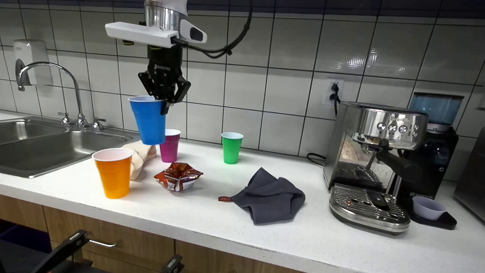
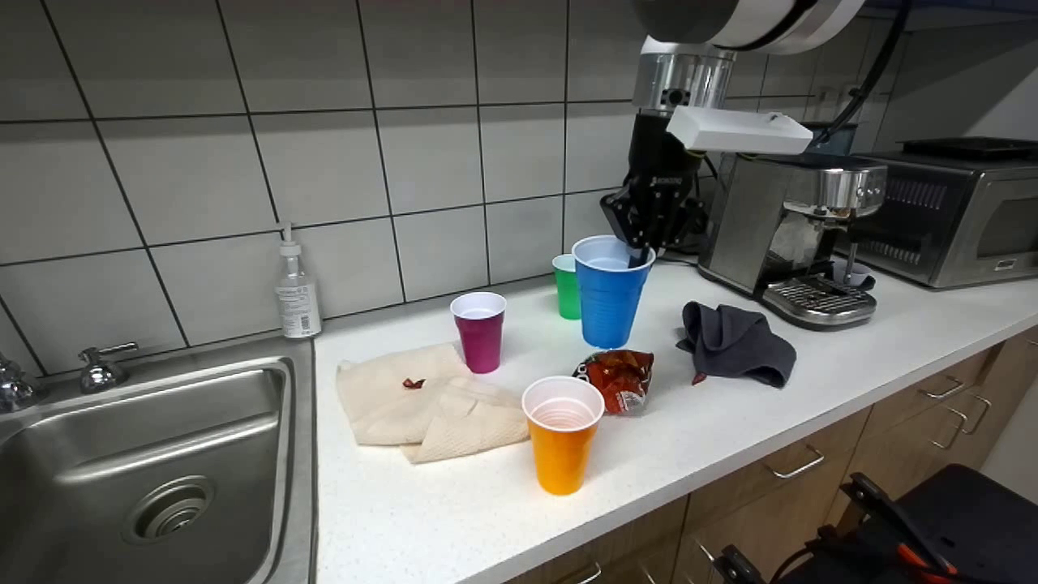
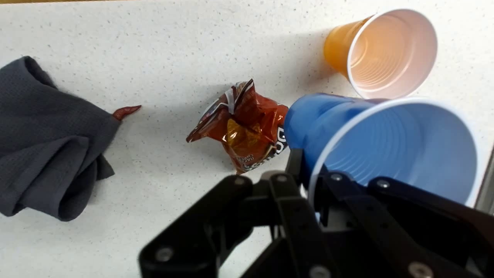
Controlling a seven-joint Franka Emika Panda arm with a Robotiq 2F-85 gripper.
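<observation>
The arm (image 1: 163,19) hangs into both exterior views from above, its upper part running out of sight. Beneath a white link (image 2: 766,24), the silver wrist (image 2: 681,77) stands almost upright, a long white housing (image 1: 141,33) jutting out at its side and a black cable (image 1: 229,49) sagging away from it in a loop. The claw (image 1: 164,107) points downward, its dark linkages (image 1: 183,91) splayed at the knuckles while the fingers (image 3: 294,166) pinch close together at the tips. In the wrist view, the claw slants up from the bottom edge, with its bolted joints large in the foreground
</observation>
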